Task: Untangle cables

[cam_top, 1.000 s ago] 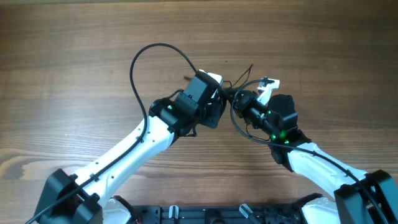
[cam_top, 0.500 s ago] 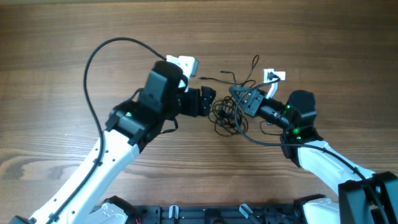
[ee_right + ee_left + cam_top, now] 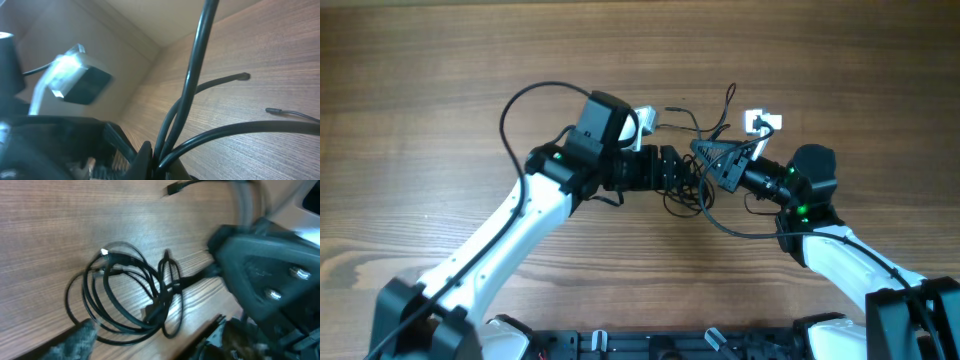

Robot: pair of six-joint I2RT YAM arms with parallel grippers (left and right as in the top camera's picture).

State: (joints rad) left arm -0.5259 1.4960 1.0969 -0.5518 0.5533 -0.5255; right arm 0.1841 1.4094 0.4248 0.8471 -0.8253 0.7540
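The cables (image 3: 686, 192) hang as a small knotted bundle of thin black loops above the wooden table, between the two grippers. Loose ends stick out toward the back (image 3: 729, 98). My left gripper (image 3: 676, 170) points right, open, at the bundle's left edge. In the left wrist view the cables (image 3: 125, 295) coil just ahead of its spread fingers (image 3: 82, 336), and nothing is between them. My right gripper (image 3: 713, 160) points left and is shut on strands of the bundle. The right wrist view shows the cables (image 3: 192, 85) pinched at my right gripper (image 3: 167, 165).
The left arm's thicker black cable (image 3: 516, 105) arcs over the table at the left. The right arm's own cable (image 3: 735, 228) loops just in front of the bundle. A black rail (image 3: 670, 345) runs along the near edge. The rest is bare wood (image 3: 430, 90).
My left gripper let go and opened, swung left, then came back right to the bundle. The bundle dropped and spread into loops hanging from my right gripper. The right gripper drew slightly right, still shut.
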